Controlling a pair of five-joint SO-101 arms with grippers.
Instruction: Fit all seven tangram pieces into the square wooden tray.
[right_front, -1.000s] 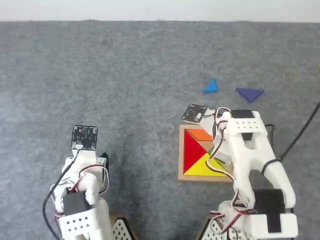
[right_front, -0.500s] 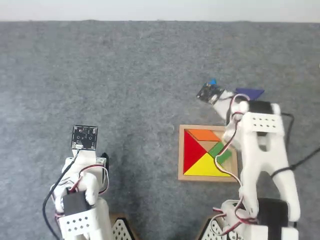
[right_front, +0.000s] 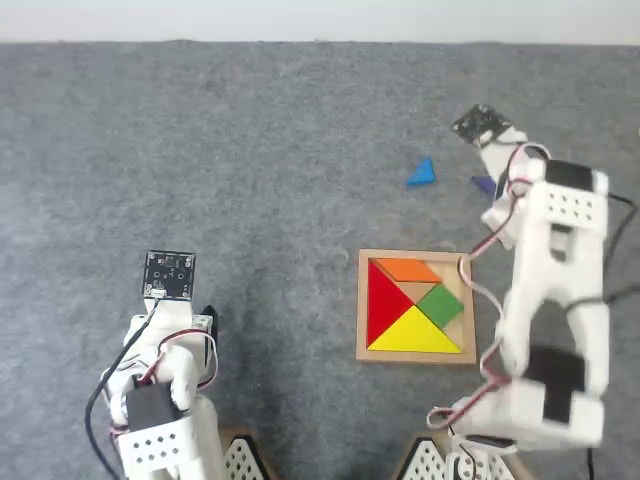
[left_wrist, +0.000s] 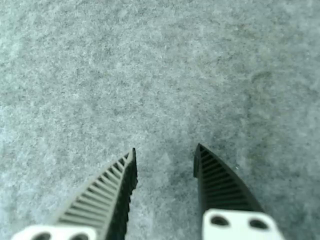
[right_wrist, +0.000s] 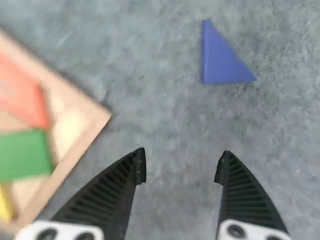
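Note:
The square wooden tray (right_front: 361, 305) holds a red triangle (right_front: 382, 300), an orange piece (right_front: 406, 269), a green square (right_front: 440, 303) and a yellow triangle (right_front: 415, 335). Beyond it on the carpet lie a small light blue triangle (right_front: 421, 173) and a dark blue triangle (right_front: 482, 183), the latter partly under my right arm (right_front: 550, 215). My right gripper (right_wrist: 182, 159) is open and empty over bare carpet, with the dark blue triangle (right_wrist: 220, 57) ahead of its tips and the tray corner (right_wrist: 82, 127) off to one side. My left gripper (left_wrist: 165, 150) is open over carpet.
Grey carpet covers the whole table. The left arm (right_front: 160, 380) stands at the near left, far from the tray. A pale wall edge runs along the far side of the carpet.
My right arm has lifted off the tray and swung out past its far right corner toward the blue triangles. The green square now lies uncovered in the tray. The left arm has not moved.

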